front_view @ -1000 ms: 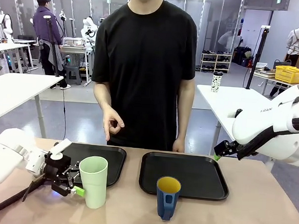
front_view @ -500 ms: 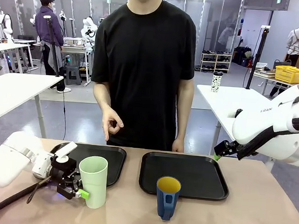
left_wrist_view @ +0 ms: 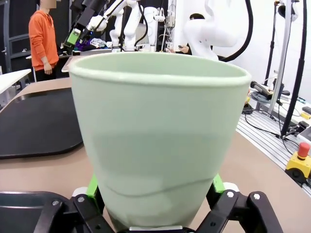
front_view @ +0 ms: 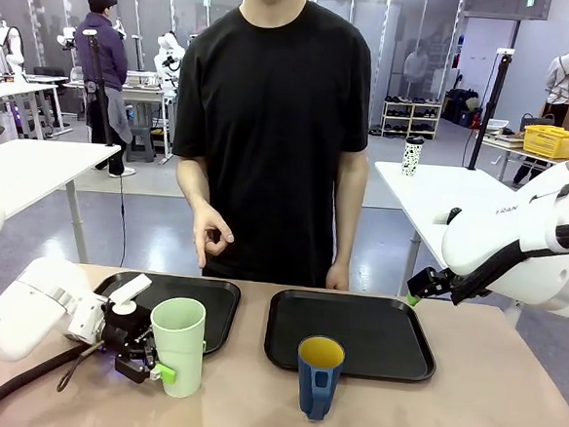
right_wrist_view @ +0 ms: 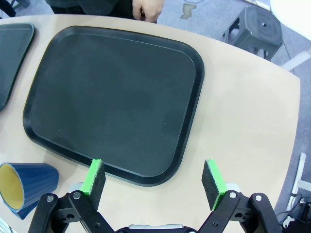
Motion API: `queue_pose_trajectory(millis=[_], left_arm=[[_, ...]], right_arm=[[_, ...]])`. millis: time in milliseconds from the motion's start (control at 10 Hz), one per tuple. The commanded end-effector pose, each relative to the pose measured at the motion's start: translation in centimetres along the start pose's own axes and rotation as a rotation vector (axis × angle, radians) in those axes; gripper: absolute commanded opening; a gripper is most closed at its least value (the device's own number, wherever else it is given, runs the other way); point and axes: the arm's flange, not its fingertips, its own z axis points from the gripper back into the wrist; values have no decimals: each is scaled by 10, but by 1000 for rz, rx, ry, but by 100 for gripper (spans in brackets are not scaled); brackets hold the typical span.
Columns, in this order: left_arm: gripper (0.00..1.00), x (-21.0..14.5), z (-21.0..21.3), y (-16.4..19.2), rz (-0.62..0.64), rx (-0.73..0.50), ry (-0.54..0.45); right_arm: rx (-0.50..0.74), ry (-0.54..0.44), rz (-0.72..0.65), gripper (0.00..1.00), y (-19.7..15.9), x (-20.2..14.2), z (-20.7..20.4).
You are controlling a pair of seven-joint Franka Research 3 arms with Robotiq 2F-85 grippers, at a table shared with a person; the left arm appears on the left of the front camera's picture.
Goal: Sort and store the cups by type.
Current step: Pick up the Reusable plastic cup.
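Left gripper [front_view: 147, 365] [left_wrist_view: 155, 187] clenched low on the wall of the tumbler [front_view: 178, 346] [left_wrist_view: 155, 141], one green pad at each side. Tumbler upright on the table [front_view: 466, 412], well left of the right tray [front_view: 350, 333] [right_wrist_view: 116, 97] and nearer the robot than its near edge. Mug [front_view: 319, 374] [right_wrist_view: 26, 187] upright on the table, just beside the right tray's near edge, handle toward the robot. Right gripper [front_view: 413, 299] [right_wrist_view: 153, 177] released, jaws wide apart with nothing between the pads, above the right tray's far right corner. Person's hand [front_view: 337, 276] at the right tray's far edge.
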Motion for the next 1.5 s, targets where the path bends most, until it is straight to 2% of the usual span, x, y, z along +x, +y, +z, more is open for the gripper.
queue_pose_trajectory(millis=[0, 100, 200, 300, 400, 500, 600, 900, 1200, 1400], left_arm=[[80, -3, 5, 7, -63, 18, -56], [76, -2, 5, 6, -66, 33, -82], [60, -3, 5, 6, -65, 18, -77], [56, -5, 2, 7, -51, 1, -73], [40, -5, 0, 7, -55, -10, -87], [36, -4, -1, 8, -54, -1, -88], [20, 2, 2, 6, -62, 26, -107], [20, 40, 36, -22, -93, 46, -148], [20, 65, 52, -40, -46, 113, -89], [20, 70, 55, -44, -68, 127, -74]], right_arm=[[13, -2, -7, 100, -1, 0, 0], [13, -2, -7, 100, -1, 0, 0], [13, -2, -7, 100, -1, 0, 0], [13, -2, -7, 100, -1, 0, 0], [13, -2, -7, 100, -1, 0, 0], [13, -2, -7, 100, -1, 0, 0], [13, -2, -7, 100, -1, 0, 0], [13, -2, -7, 100, -1, 0, 0], [13, -2, -7, 100, -1, 0, 0], [13, -2, -7, 100, -1, 0, 0]])
